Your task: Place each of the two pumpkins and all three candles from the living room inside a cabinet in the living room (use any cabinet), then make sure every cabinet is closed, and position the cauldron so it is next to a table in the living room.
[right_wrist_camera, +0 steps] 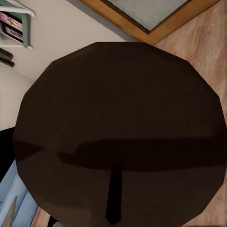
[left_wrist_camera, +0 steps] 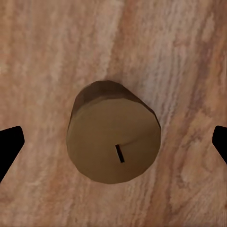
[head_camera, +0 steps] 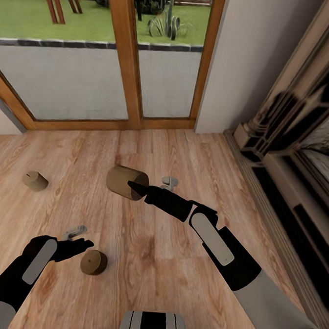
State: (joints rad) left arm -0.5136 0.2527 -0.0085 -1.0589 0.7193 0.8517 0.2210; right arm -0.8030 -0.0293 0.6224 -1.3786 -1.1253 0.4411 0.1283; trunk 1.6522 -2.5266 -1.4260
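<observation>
Right claw (head_camera: 133,186) pinches a stubby tan wax candle (head_camera: 125,182); left claw (head_camera: 86,245) spread over another (left_wrist_camera: 112,138) on the floor. Light, rigid, slick; grip the round sides.

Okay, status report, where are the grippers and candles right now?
Right gripper shut on one candle, lifted off the floor. Left gripper open, jaws either side of a second candle. Third candle lying on the wood floor, nothing in the way.
</observation>
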